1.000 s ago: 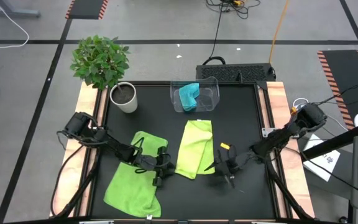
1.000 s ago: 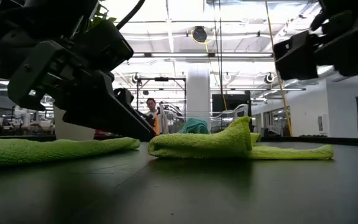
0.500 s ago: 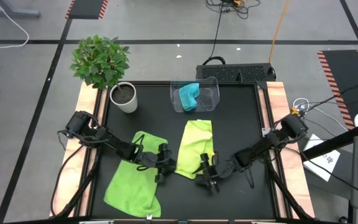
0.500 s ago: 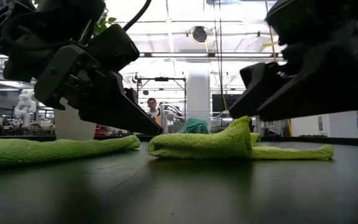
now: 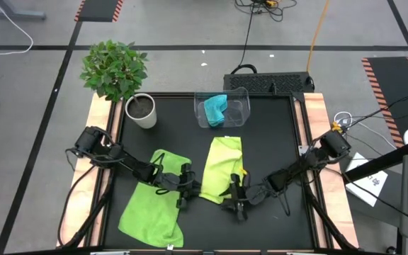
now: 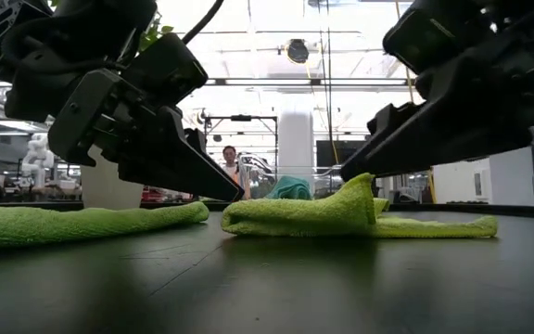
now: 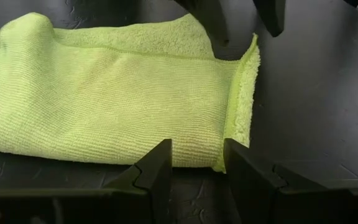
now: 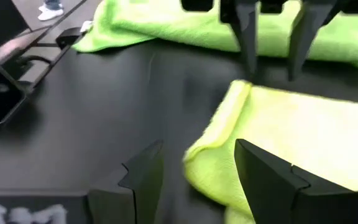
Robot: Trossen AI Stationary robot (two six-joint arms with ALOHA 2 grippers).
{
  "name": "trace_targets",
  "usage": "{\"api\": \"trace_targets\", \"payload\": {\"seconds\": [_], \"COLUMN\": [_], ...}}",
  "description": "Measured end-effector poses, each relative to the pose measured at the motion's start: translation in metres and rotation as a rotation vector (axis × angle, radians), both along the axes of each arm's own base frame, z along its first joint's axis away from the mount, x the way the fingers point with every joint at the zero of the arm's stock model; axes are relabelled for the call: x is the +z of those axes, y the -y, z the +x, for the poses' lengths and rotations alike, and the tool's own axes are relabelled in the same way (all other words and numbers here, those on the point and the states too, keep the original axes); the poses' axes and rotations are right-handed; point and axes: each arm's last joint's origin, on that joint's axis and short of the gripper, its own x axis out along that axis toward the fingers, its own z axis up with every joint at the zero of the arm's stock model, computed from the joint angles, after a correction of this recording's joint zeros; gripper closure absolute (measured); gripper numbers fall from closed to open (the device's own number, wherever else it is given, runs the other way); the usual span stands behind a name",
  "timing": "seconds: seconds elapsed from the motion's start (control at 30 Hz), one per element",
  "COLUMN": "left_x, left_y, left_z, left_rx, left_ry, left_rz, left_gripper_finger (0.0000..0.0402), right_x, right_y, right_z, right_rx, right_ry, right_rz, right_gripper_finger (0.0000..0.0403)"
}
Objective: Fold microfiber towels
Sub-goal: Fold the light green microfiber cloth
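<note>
A lime-green towel (image 5: 222, 164), folded lengthwise, lies flat in the table's middle. A second lime-green towel (image 5: 153, 205) lies spread at the near left. A turquoise towel (image 5: 214, 108) sits in the clear bin (image 5: 241, 112) at the far edge. My left gripper (image 5: 190, 190) is open at the middle towel's near left corner (image 7: 229, 134), just above it in the low view. My right gripper (image 5: 231, 198) is open at the same towel's near right corner (image 8: 210, 158), its fingers on either side of that corner. My right gripper comes slanting down from the table's right. One fingertip (image 6: 349, 174) stands at the raised hump of the middle towel's near end (image 6: 364, 186). I cannot tell whether it touches.
A potted plant (image 5: 115, 71) in a white pot (image 5: 142, 112) stands at the far left. The table has raised wooden side rails (image 5: 316, 142). Bare black tabletop (image 5: 275, 134) lies right of the middle towel. A person (image 6: 225, 167) stands far behind the table.
My right gripper has come toward the table's left edge and down to the middle towel's near end, rolling as it went. The towels have stayed where they were.
</note>
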Motion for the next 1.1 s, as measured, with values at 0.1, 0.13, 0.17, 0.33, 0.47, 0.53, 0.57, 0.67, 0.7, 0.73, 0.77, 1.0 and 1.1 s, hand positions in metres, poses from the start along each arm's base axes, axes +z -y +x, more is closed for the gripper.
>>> {"api": "trace_targets", "payload": {"seconds": [0.1, 0.13, 0.17, 0.33, 0.47, 0.53, 0.57, 0.67, 0.7, 0.73, 0.77, 1.0, 1.1], "left_x": [0.000, 0.000, 0.000, 0.000, 0.000, 0.000, 0.000, 0.001, 0.001, 0.001, 0.001, 0.001, 0.001], "left_y": [0.000, 0.000, 0.000, 0.000, 0.000, 0.000, 0.000, 0.000, 0.000, 0.000, 0.000, 0.000, 0.000], "left_z": [0.000, 0.000, 0.000, 0.000, 0.000, 0.000, 0.000, 0.000, 0.000, 0.000, 0.000, 0.000, 0.000], "left_rx": [-0.004, -0.008, -0.010, -0.012, -0.012, -0.012, -0.012, -0.012, -0.012, -0.012, -0.012, -0.012, -0.013], "left_ry": [0.001, 0.002, 0.003, 0.003, 0.004, 0.005, 0.005, 0.010, 0.011, 0.011, 0.011, 0.011, 0.010], "left_rz": [0.007, 0.014, 0.018, 0.022, 0.022, 0.022, 0.021, 0.020, 0.019, 0.019, 0.019, 0.019, 0.019], "left_gripper_finger": [0.0256, 0.0257, 0.0256, 0.0256, 0.0256, 0.0256, 0.0256, 0.0256, 0.0256, 0.0257, 0.0256, 0.0256, 0.0257], "right_x": [-0.001, -0.002, -0.002, -0.002, -0.010, -0.015, -0.019, -0.025, -0.025, -0.025, -0.025, -0.011, -0.004], "right_y": [-0.004, -0.005, -0.006, -0.005, -0.008, -0.010, -0.011, -0.011, -0.010, -0.010, -0.010, -0.010, -0.010], "right_z": [-0.003, -0.004, -0.004, -0.004, 0.002, 0.009, 0.012, 0.021, 0.023, 0.024, 0.024, 0.023, 0.022], "right_rx": [0.002, 0.005, 0.008, -0.028, -0.053, -0.056, -0.058, -0.073, -0.076, -0.076, -0.073, -0.039, -0.010], "right_ry": [-0.019, -0.021, -0.021, -0.020, -0.037, -0.053, -0.064, -0.091, -0.093, -0.094, -0.095, -0.062, -0.049], "right_rz": [0.015, 0.016, 0.015, 0.019, 0.004, -0.011, -0.019, -0.038, -0.041, -0.045, -0.053, -0.093, -0.138], "right_gripper_finger": [0.0213, 0.0213, 0.0213, 0.0213, 0.0213, 0.0213, 0.0213, 0.0217, 0.0223, 0.0231, 0.0242, 0.0336, 0.0388]}}
